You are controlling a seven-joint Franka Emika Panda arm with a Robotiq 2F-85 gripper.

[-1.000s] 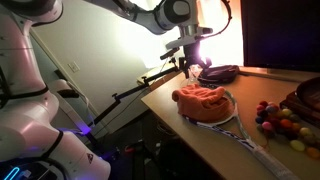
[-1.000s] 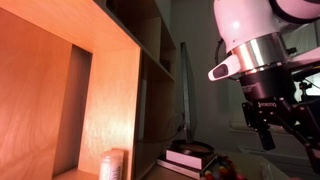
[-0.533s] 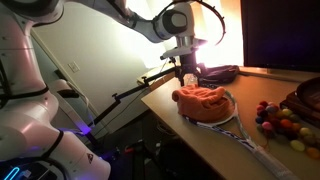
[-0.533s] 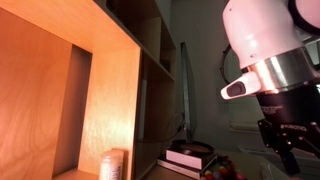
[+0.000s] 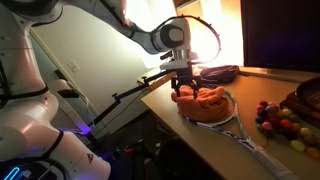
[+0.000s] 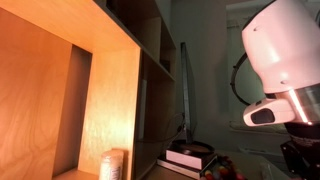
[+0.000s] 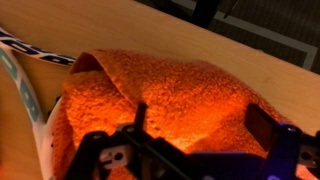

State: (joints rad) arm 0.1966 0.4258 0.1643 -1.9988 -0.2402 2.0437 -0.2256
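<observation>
1. One Robotiq gripper point(image 5: 186, 88) hangs low over the near-left end of a wooden table point(image 5: 205, 155), fingers pointing down.
2. Jaws stand wide apart. In the wrist view the two dark fingers point(image 7: 104, 152) sit at either side of the lower frame with only loose towel between them, so nothing is gripped.
3. Orange towel point(image 5: 206, 102), crumpled into a loose heap, lies directly under the gripper and reaches a little toward the table's middle.
4. In the wrist view the towel point(image 7: 175, 95) fills the space between the open fingers, folds and nap clearly visible. Whether the fingertips touch the cloth cannot be told.
5. Towel rests on the head of a racket point(image 5: 236, 124), whose frame shows at the left edge of the wrist view point(image 7: 22, 82).
6. Small coloured balls point(image 5: 280, 122) lie well apart from the gripper, toward the far end of the table.
7. Dark coiled bundle point(image 5: 216, 72) sits behind the gripper, near the table's back edge.
</observation>
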